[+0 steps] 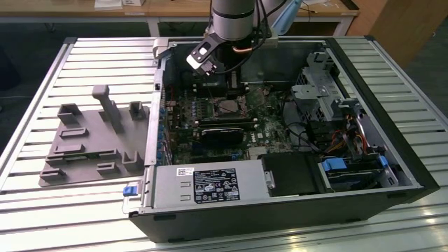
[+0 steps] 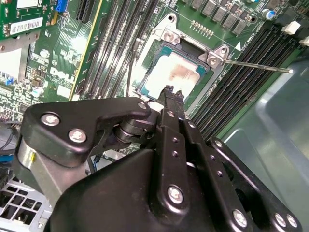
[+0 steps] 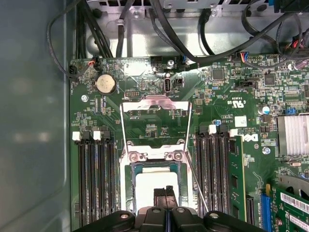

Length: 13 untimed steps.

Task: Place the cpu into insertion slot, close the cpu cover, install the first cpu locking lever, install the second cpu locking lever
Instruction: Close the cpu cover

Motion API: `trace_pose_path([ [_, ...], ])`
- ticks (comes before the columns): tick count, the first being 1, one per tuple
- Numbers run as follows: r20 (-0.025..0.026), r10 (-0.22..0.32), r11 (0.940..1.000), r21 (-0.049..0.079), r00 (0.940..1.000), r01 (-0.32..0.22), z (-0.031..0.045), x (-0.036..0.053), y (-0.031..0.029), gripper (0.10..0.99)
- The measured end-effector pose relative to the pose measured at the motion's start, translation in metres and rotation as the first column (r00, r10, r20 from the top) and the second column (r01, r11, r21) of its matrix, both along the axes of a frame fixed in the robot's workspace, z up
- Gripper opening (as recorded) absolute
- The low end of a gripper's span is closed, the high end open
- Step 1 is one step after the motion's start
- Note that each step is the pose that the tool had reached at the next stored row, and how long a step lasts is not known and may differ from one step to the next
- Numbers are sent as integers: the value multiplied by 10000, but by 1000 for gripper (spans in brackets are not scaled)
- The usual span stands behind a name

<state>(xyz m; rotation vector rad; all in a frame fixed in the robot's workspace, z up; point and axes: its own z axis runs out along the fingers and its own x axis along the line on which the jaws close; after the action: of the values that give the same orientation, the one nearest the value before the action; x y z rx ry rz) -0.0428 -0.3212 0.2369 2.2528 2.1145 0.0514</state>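
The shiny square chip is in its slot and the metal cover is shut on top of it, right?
Not quite. The cpu is in its slot, but the cpu cover is not shut. It is swung open, up and away from the chip, as the first wrist view shows.

Overhead light, bright; glare streaks on the ribbed silvery metal table (image 1: 63, 223); open black computer case (image 1: 280, 223) interior dim, shadowed.
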Motion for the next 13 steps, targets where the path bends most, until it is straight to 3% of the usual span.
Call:
trace_pose_path([
  [8, -22, 0, 10000, 0, 10000, 0, 4, 0, 0, 102],
  [13, -22, 0, 10000, 1, 10000, 0, 61, 0, 0, 102],
])
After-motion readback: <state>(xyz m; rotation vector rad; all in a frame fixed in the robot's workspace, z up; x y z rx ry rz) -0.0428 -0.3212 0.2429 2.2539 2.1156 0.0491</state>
